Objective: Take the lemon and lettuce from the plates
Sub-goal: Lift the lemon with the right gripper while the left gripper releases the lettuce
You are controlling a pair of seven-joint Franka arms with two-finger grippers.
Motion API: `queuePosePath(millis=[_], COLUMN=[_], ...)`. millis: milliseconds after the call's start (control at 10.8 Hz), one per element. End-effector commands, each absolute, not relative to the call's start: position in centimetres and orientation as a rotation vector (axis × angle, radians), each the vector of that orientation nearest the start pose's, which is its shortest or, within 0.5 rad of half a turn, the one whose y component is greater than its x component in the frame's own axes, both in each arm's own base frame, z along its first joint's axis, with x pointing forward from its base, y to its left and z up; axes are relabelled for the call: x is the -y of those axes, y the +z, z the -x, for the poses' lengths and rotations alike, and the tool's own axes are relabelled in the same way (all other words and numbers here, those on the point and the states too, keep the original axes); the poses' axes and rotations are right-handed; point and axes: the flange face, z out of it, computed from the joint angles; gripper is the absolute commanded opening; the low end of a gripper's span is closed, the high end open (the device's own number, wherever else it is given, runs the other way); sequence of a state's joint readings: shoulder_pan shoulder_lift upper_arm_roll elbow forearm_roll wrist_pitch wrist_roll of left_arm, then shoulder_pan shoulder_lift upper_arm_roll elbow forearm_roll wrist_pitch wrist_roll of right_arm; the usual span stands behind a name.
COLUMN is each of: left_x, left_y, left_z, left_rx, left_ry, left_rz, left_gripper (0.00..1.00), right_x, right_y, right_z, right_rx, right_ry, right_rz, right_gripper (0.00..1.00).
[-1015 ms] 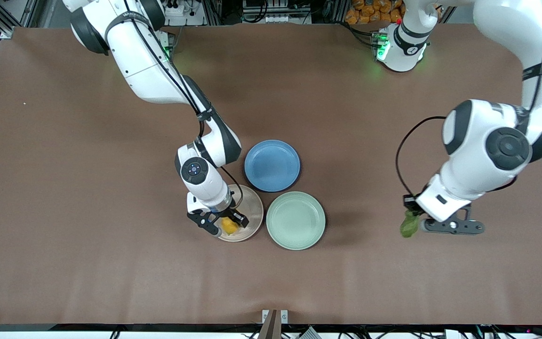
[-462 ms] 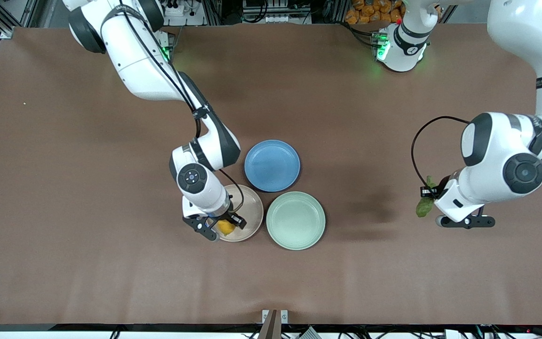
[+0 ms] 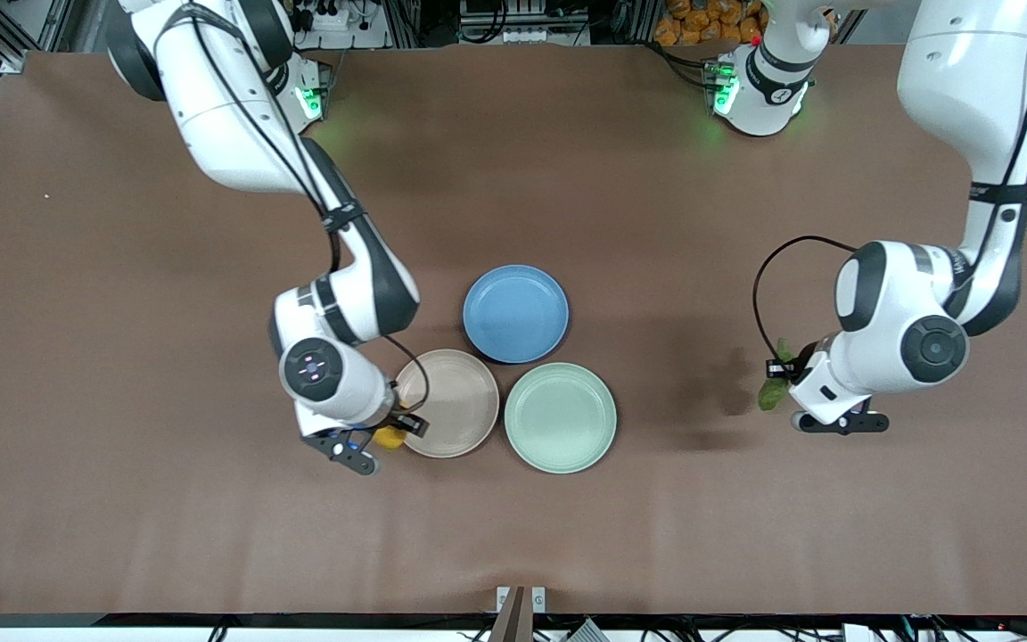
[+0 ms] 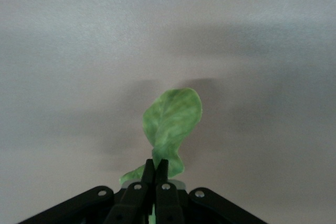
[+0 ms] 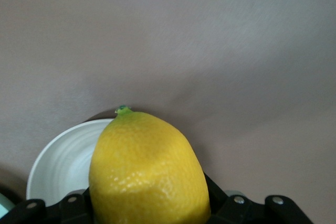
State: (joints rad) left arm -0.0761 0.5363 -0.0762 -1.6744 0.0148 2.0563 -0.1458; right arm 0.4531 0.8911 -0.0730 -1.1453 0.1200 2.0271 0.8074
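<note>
Overhead, the front view shows 3 plates clustered mid-table: a blue plate (image 3: 515,313) farthest from the camera, with the beige-pink plate (image 3: 447,403) and the mint green plate (image 3: 560,417) side by side nearer it, the beige-pink one toward the right arm's end. All 3 show bare. The right gripper (image 3: 377,440) hangs over the table (image 3: 121,312) just beside the beige-pink plate's rim, at the right arm's end of it, its jaws clamped on the lemon (image 3: 389,437), which peeks out yellow beneath the wrist. The left gripper (image 3: 797,399) is well apart from the plates, over bare table toward the left arm's end, with the lettuce (image 3: 774,390) dangling from it.

In the left wrist view, the 2 fingers (image 4: 148,174) of the left gripper (image 4: 155,174) are pressed together on the lower end of the lettuce (image 4: 173,121), whose green leaf twists away from them above plain table.

In the right wrist view, the lemon (image 5: 147,171) fills the space between the right gripper's jaws, its green nub pointing away from the wrist, with part of a pale plate (image 5: 63,161) showing under it.
</note>
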Motion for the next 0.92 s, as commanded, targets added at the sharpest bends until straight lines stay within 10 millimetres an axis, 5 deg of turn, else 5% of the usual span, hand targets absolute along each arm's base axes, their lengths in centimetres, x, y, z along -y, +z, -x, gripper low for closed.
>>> queuePosePath(millis=[0,92,185,277,369,462,831], left_x=[9.4,8.8,8.7,9.1,9.5,9.4,7.3], left_y=[26.3,25.2,24.8,24.7,24.8,25.8,31.6], left_z=[-64.3,-64.4,-64.6,-64.9,-65.2,-65.7,-67.9], left_rx=[-0.010,-0.002,0.000,-0.008,-0.015,-0.012,-0.054], left_ry=[0.240,0.252,0.224,0.209,0.193,0.159,-0.017], left_rz=[3.152,3.146,3.150,3.152,3.154,3.156,3.095], left_gripper=[0.00,0.00,0.18,0.45,0.89,1.00,1.00], right_x=[-25.5,-23.7,-21.8,-19.5,-17.4,-15.2,-7.2], right_y=[30.2,31.0,31.9,32.8,33.7,34.5,37.2], right_z=[-71.4,-71.8,-72.2,-72.5,-72.8,-73.1,-73.1], right_rx=[-0.484,-0.384,-0.328,-0.309,-0.259,-0.239,-0.139], right_ry=[0.099,0.103,0.110,0.127,0.136,0.143,0.215], right_rz=[3.087,3.112,3.124,3.127,3.131,3.131,3.133], right_gripper=[0.37,0.37,0.38,0.38,0.38,0.38,0.38])
